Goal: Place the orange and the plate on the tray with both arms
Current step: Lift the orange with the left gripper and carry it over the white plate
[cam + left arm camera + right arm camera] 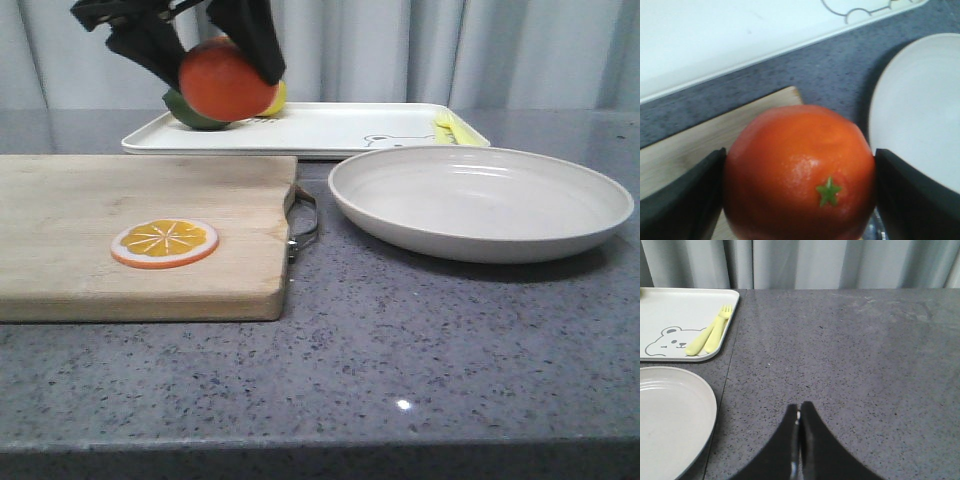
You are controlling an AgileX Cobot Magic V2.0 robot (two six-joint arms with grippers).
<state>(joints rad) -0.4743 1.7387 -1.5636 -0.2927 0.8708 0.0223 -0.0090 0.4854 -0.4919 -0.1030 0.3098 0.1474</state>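
My left gripper (215, 60) is shut on the orange (225, 80), holding it in the air above the far edge of the cutting board, just in front of the tray (330, 128). In the left wrist view the orange (800, 170) fills the space between both black fingers (680, 200), green stem star facing the camera. The off-white plate (480, 200) rests on the counter at the right, in front of the tray. My right gripper (800, 412) is shut and empty over bare counter to the right of the plate (670, 420); it does not show in the front view.
A wooden cutting board (140, 235) with a metal handle lies at the left, an orange slice disc (165, 242) on it. On the tray are a green fruit (192, 112), a yellow fruit (274, 98) and a yellow fork and spoon (707, 335). Curtains hang behind.
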